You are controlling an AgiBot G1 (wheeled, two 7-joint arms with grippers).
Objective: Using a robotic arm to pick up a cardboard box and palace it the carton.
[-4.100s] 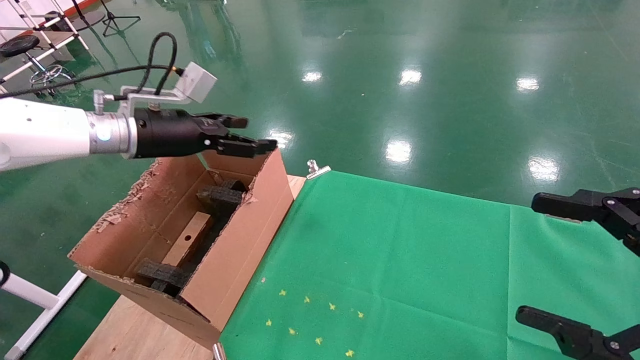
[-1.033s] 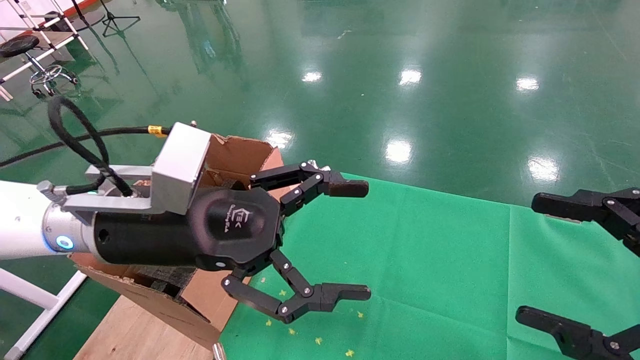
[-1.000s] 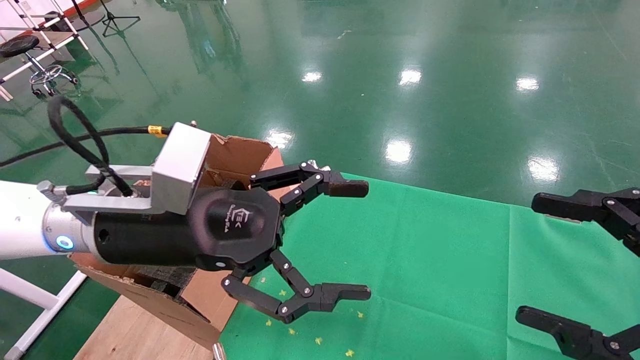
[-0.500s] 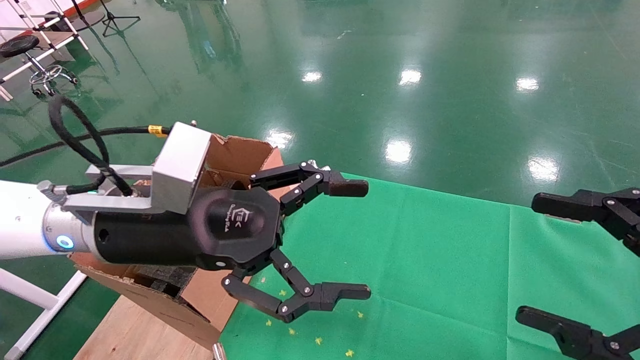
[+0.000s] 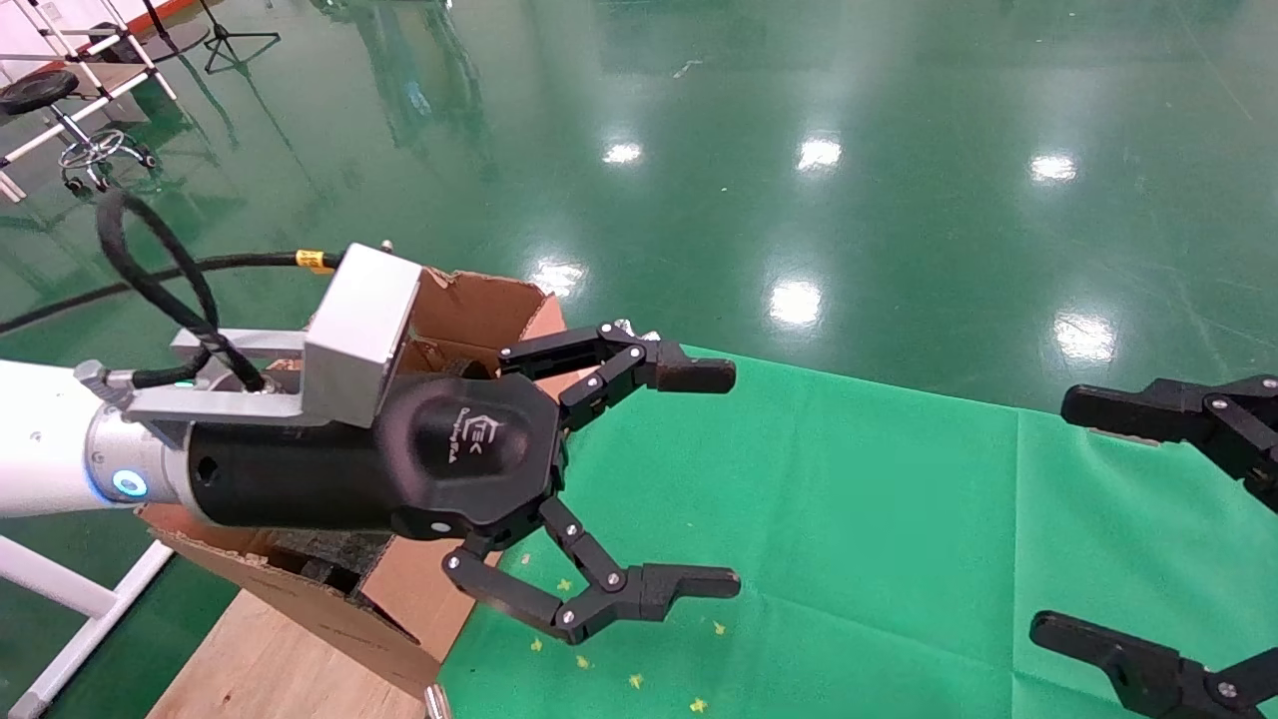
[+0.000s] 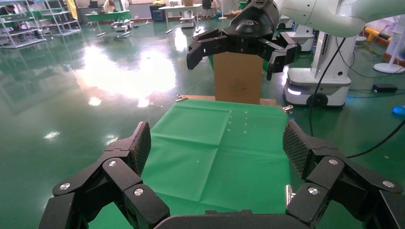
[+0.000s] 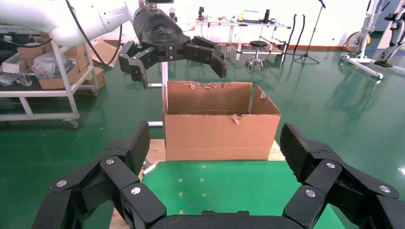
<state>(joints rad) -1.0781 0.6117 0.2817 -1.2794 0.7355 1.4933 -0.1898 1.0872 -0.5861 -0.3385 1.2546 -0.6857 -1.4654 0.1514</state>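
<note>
Left claw point(image 5: 699, 479) moved, carton point(image 7: 220, 121) beyond.

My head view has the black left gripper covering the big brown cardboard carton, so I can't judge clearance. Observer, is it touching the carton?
Observer: No. The right wrist view shows the left gripper open and empty, hovering above the carton, with a gap over its ragged top edge.
Operator: Is the carton's cloth-side wall damaged?
Observer: There is one small tear midway along its top edge.
Operator: And the right gripper?
Observer: The right gripper is open and empty, facing the carton across the green cloth.
</note>
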